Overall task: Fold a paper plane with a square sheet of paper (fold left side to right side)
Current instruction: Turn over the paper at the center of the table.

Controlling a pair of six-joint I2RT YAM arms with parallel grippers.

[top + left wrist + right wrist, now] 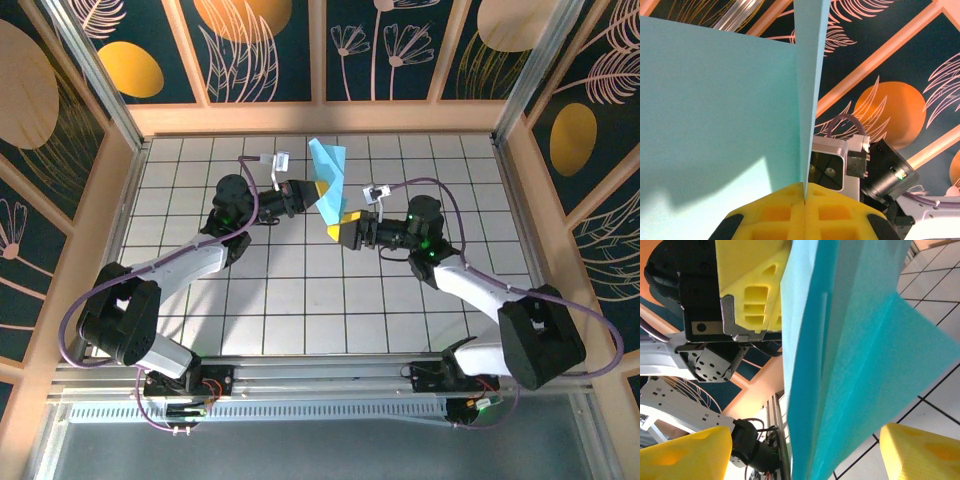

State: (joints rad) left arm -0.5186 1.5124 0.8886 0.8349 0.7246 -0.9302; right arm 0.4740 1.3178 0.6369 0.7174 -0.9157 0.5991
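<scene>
We see the sheet of paper lifted off the table, standing on edge in the air toward 12 o'clock from the table's centre, between the two arms.

The left gripper comes at the paper from 9 o'clock. In its wrist view the left gripper has its yellow fingers pressed together, with the paper pinched in the seam between them. A broad panel spreads toward 9 o'clock and a thin layer rises edge-on toward 12. We judge this grip is there to keep the sheet upright and taut so the other arm can work on it.

The right gripper sits just at 5 o'clock of the paper. From its own camera the right gripper is spread wide, one yellow finger at 8 o'clock and the other at 4 o'clock. The paper hangs between them, and we cannot tell whether it touches either. It looks placed to close on a layer and carry it across for the fold.

Much is hard to read. Layers overlap in the right wrist view, but we cannot tell how many folds exist or where the creases run. The paper's lower edge is lost behind the grippers from above, and both wrist views cut its outline off.
</scene>
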